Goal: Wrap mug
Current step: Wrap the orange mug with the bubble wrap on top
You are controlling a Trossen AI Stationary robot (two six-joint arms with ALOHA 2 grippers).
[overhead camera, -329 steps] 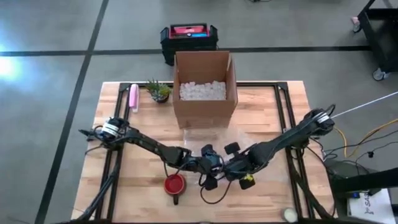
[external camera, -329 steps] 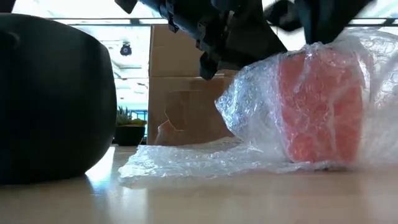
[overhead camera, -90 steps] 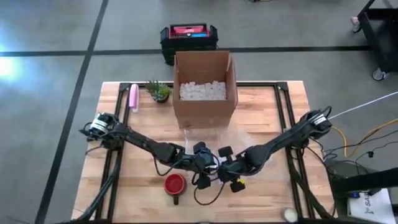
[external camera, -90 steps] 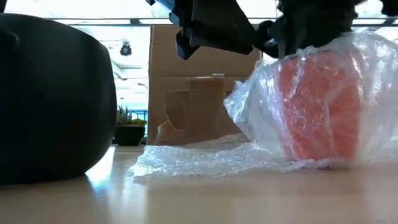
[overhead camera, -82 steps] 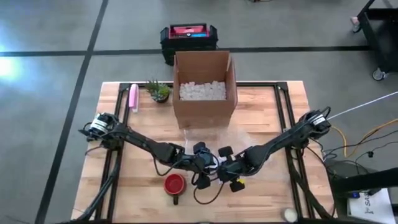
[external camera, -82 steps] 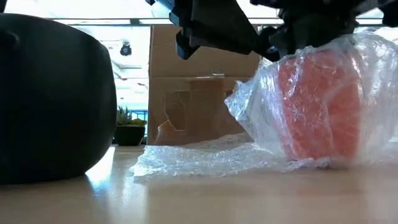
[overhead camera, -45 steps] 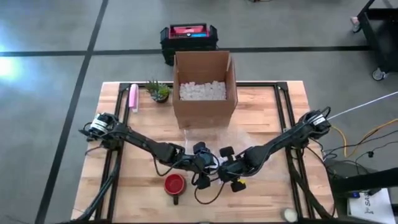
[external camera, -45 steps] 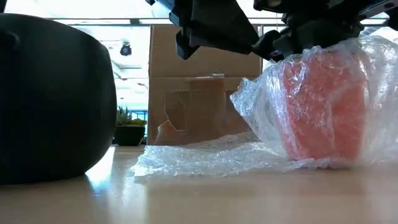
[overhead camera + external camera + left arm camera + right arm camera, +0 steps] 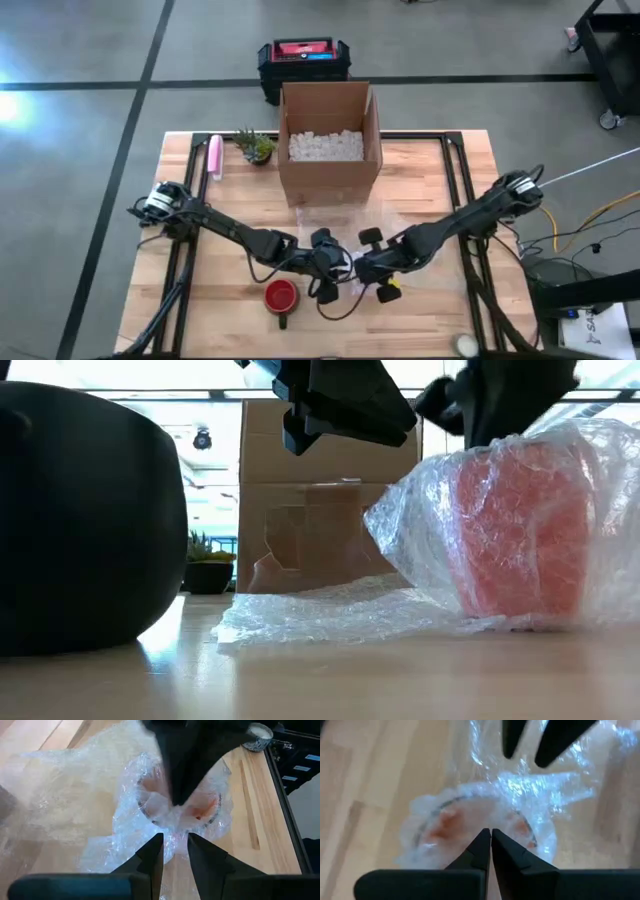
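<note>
A red mug [image 9: 520, 535] stands upright on the table inside a loose bunch of clear bubble wrap [image 9: 420, 530]. The wrap's free end [image 9: 310, 615] lies flat on the wood. In the left wrist view the wrap [image 9: 135, 815] covers the mug's mouth [image 9: 180, 802]. My right gripper [image 9: 489, 836] is shut and hangs just above the wrapped mouth [image 9: 475, 827], pointing down. My left gripper [image 9: 174, 851] is open at the mug's left side. Its fingers stand over the wrap's edge. In the high view both grippers [image 9: 328, 268] [image 9: 368, 268] meet mid-table.
An open cardboard box [image 9: 330, 140] of packing peanuts stands at the far middle, with a small plant [image 9: 255, 147] and a pink item [image 9: 214, 157] to its left. A bare red mug [image 9: 281, 296] sits near the front edge. A small cup [image 9: 463, 344] is front right.
My right gripper has risen from the top of the wrapped mug and drawn slightly toward the table's right edge, fingers staying shut. The wrap over the mug has sprung up a little where it had been pressed. The mug has stayed in place.
</note>
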